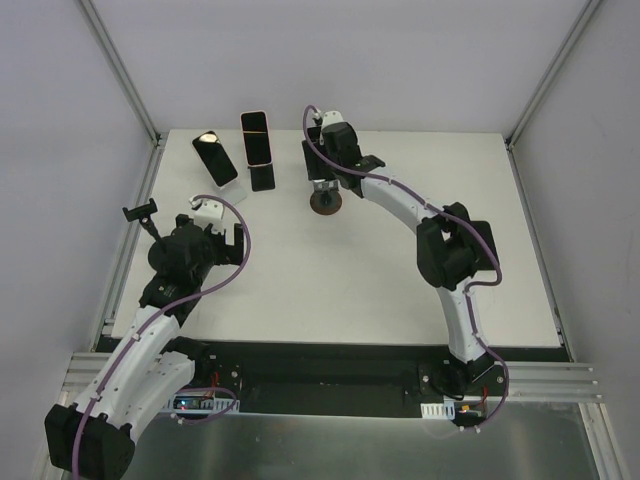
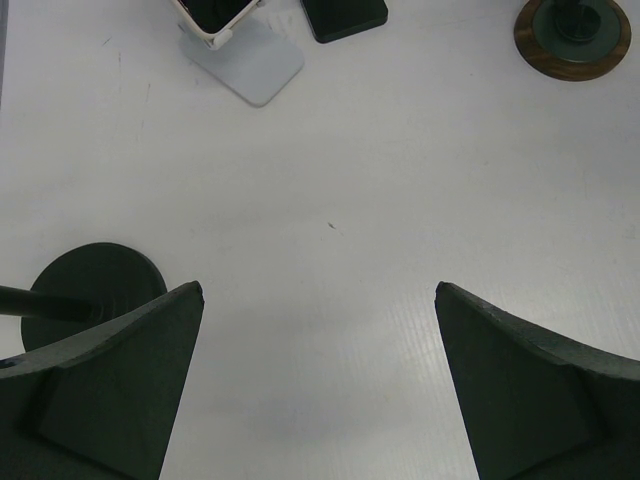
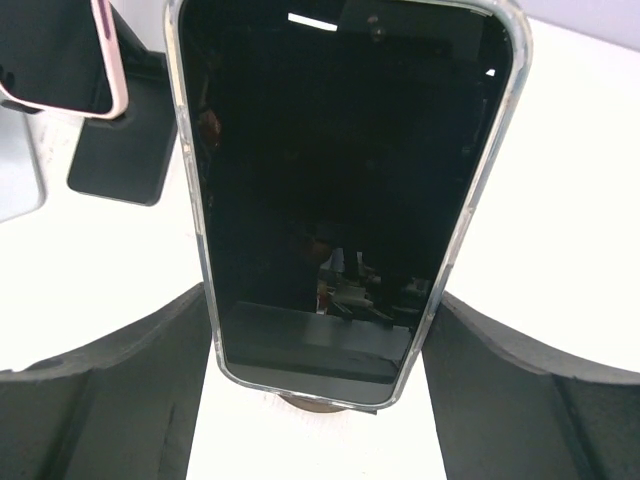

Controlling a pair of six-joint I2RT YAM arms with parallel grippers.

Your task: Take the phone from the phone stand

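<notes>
Phone: The phone (image 3: 330,200) in the clear case is in my right claw, lifting out of its stand (image 1: 323,205). That is the stand with the round brown foot, at the far middle of the table (image 2: 330,180). The phone is already coming off.
Right claw: My right claw (image 3: 320,300) has one finger on each long side of the phone, low down. Both fingers look pressed on the edges, so I think it is pinching the phone.
Left claw: My left claw (image 2: 318,290) is spread wide over bare table and holds nothing. A small black stand (image 2: 95,285) with a round foot sits just beside its left finger.
Neighbours: A pink-edged phone (image 1: 256,138) and a dark phone (image 1: 215,158) lean on their own stands to the left. The pink-edged one is near my right claw.
Step now: I think the grab is made and the lift is under way.
How to do it well: I want to pull the phone up along its own lean, slowly, so its bottom slides out of the holder and does not catch. I would keep the squeeze even on both edges, because the clear case looks slippery.
Watch out: The stand looks light. If the brown foot comes up with the phone, I should stop. My left claw is free and could press the foot down.
Where to go: Up first, then toward me, away from the pink-edged phone.
</notes>
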